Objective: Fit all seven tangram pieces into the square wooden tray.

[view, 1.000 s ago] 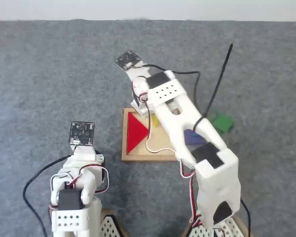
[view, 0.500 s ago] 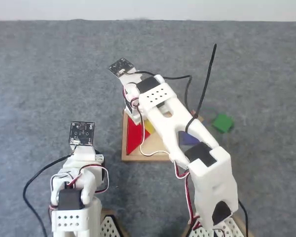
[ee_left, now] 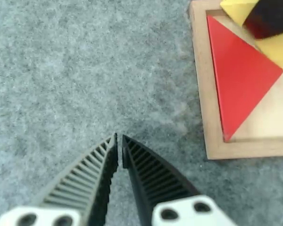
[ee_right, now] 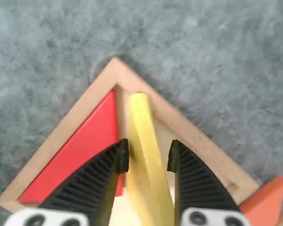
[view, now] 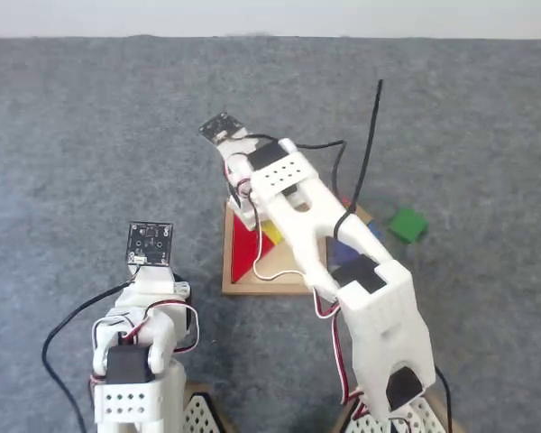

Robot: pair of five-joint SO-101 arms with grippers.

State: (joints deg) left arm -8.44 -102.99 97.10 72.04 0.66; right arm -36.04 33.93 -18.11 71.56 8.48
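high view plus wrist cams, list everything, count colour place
wooden tray: 1, light wood, mid-carpet
red triangle: 1, red, flat in tray
yellow piece: 1, yellow, tilted over a tray corner
green piece: 1, green, carpet right of tray
blue piece: 1, dark blue, right of tray, partly under arm
orange piece: 1, orange, outside a tray corner
carpet: 1, grey, under everything
left gripper: 1, black fingers shut, over carpet beside tray
right gripper: 1, black fingers opening around yellow piece

Square wooden tray (view: pixel 252 289) holds red triangle (ee_left: pixel 240 70) flat against its left rim; yellow piece (ee_right: pixel 139 117) stands on edge beside it, right pincer (ee_right: pixel 148 153) opening around it; green piece (view: pixel 406 224) on desk (view: pixel 90 135), right of tray
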